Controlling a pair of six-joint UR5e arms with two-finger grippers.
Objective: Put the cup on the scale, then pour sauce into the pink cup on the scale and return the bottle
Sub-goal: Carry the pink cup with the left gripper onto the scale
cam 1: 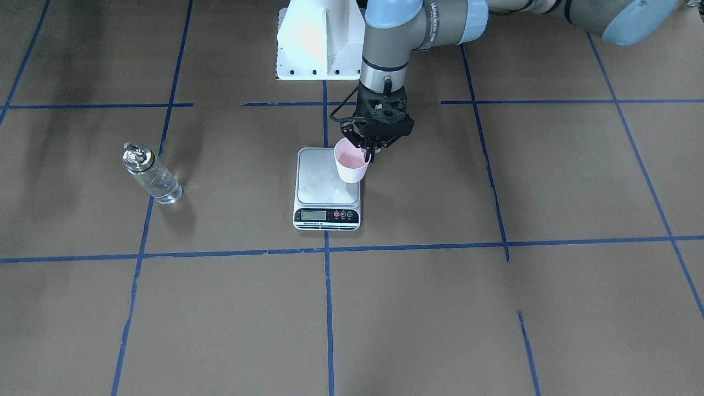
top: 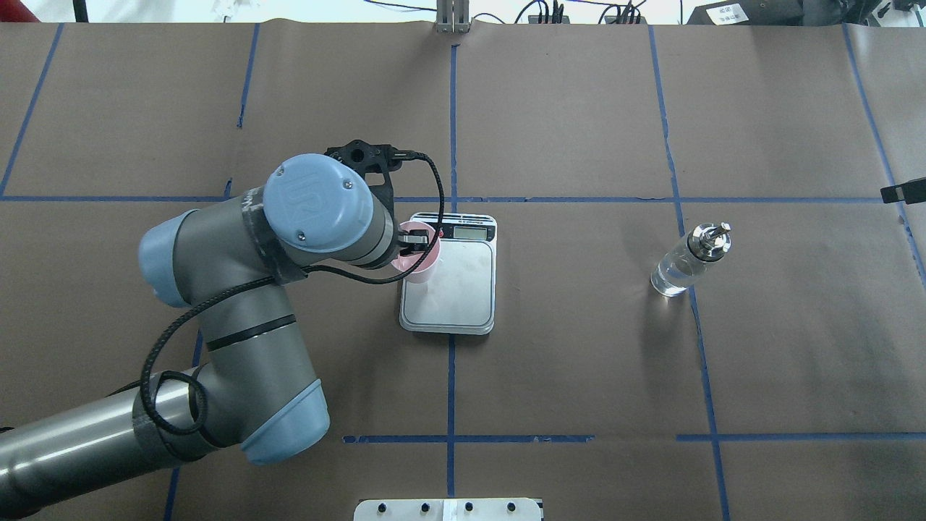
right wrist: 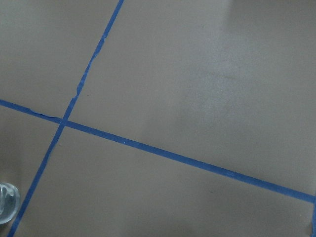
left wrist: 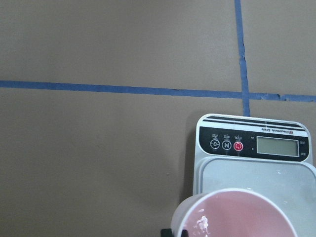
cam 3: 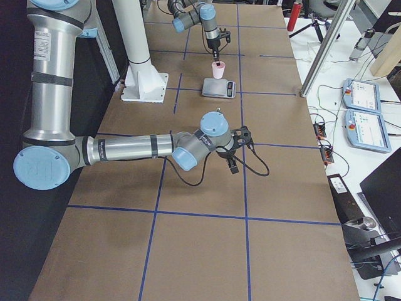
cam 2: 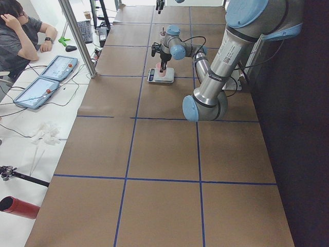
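The pink cup hangs from my left gripper, which is shut on its rim with one finger inside and one outside. The cup is slightly tilted over the edge of the scale on my left side; I cannot tell whether its base touches the silver platform. The left wrist view shows the cup's pink inside and the scale's display and buttons. The clear bottle with a silver spout stands alone on my right side, also in the overhead view. My right gripper is well above the table; it is open.
The table is brown paper with blue tape lines. The white robot base stands behind the scale. My right arm stretches out well above the table. An operator and tablets are at a side bench.
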